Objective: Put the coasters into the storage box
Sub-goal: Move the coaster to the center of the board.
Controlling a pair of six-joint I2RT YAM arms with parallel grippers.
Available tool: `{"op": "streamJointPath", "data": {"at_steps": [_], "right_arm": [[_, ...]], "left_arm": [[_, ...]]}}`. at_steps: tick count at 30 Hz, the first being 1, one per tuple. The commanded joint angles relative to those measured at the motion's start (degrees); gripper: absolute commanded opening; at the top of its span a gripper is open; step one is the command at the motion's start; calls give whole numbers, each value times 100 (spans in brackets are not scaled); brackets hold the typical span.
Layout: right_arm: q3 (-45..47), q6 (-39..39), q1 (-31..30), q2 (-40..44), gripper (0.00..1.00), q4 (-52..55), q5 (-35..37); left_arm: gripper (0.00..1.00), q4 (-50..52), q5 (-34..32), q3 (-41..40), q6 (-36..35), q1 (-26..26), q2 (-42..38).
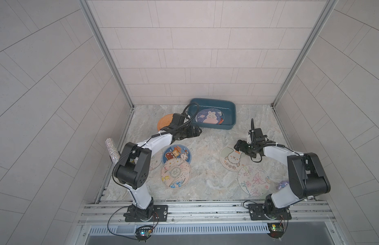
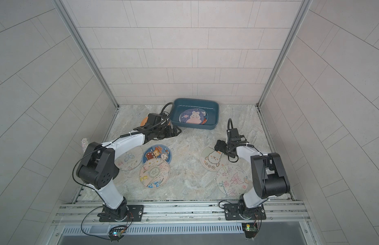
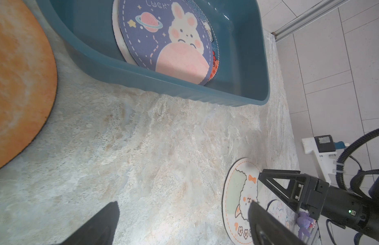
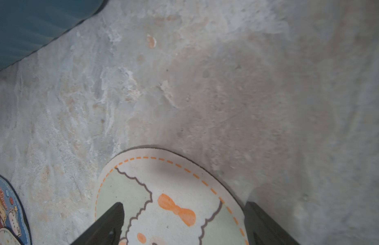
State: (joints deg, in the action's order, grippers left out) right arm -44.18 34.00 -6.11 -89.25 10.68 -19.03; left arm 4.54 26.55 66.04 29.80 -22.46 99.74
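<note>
The storage box (image 1: 216, 126) stands at the back of the counter (image 1: 205, 148), near the rear wall. In it lies a blue bunny coaster (image 1: 209, 116) on top of at least two others, whose edges show beneath it in the left wrist view.

The left gripper (image 1: 197, 132) hovers over bare counter just in front of the box's near left corner. Its jaws are spread wide and hold nothing. Behind its wrist lies the orange coaster (image 1: 164, 122), flat on the counter beside the box.

The right gripper (image 1: 240, 150) is low over the far edge of the lamb coaster (image 1: 232, 160). Its jaws are apart, one finger (image 4: 112, 220) above the print and the other just outside the rim. I cannot tell whether they touch it.

A pink butterfly coaster (image 1: 253, 180) meets the lamb coaster's near edge. On the left side, a flower-print coaster (image 1: 175, 172) overlaps a blue cartoon coaster (image 1: 176, 153). A pale butterfly coaster (image 2: 128, 159) lies partly under the left arm.
</note>
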Motion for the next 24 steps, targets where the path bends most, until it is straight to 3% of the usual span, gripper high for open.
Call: {"op": "streamJointPath", "data": {"at_steps": [1, 12, 16, 24], "right_arm": [[214, 408, -311, -429, 91, 481, -453], [-153, 751, -1222, -793, 91, 36, -663], [-336, 478, -1156, -497, 95, 256, -543], [-393, -140, -849, 326, 96, 1515, -65]], "left_arm": [[100, -56, -34, -89, 8, -31, -113], [100, -43, -88, -109, 26, -80, -87], [100, -46, -103, -114, 28, -100, -87], [100, -33, -123, -181, 39, -129, -157]]}}
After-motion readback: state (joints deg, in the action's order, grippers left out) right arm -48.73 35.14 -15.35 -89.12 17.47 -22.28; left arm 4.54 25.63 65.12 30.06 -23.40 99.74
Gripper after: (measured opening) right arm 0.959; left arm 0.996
